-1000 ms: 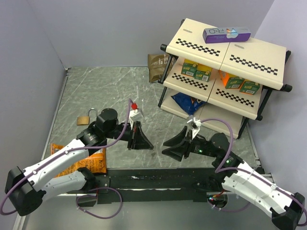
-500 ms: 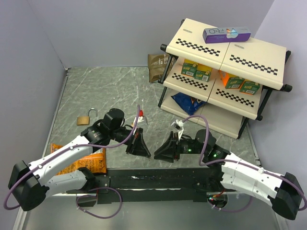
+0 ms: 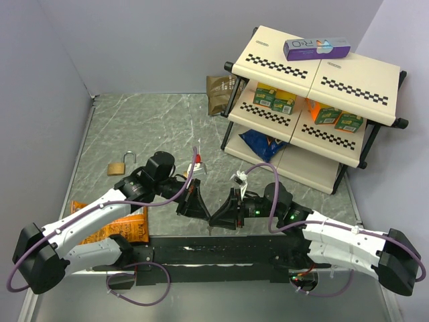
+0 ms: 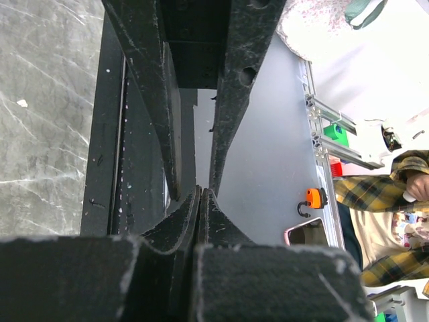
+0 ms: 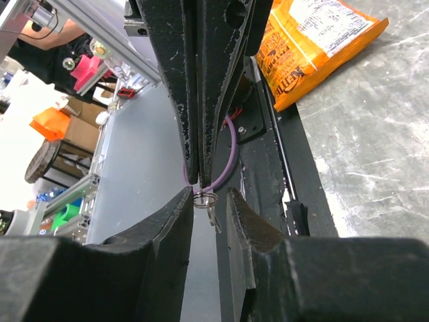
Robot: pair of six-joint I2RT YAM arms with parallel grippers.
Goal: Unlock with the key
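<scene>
The tiny silvery key hangs by its thin wire ring from the tips of my left gripper, which is shut on the ring. My right gripper is open, its jaws standing on either side of the hanging key without touching it. In the top view the two grippers meet tip to tip, left and right, above the table's front edge; the key is small but can be seen there. The brass padlock lies on the table at the left, far from both grippers. In the left wrist view my jaws are pressed together.
An orange snack bag lies under the left arm. A three-tier checkered shelf with green and orange boxes stands at the back right, a purple box on top. A brown pouch leans beside it. A black rail runs along the front edge.
My right gripper has moved left, up to the left gripper's tips, and now brackets the key. My left gripper has shifted slightly forward and turned toward it.
</scene>
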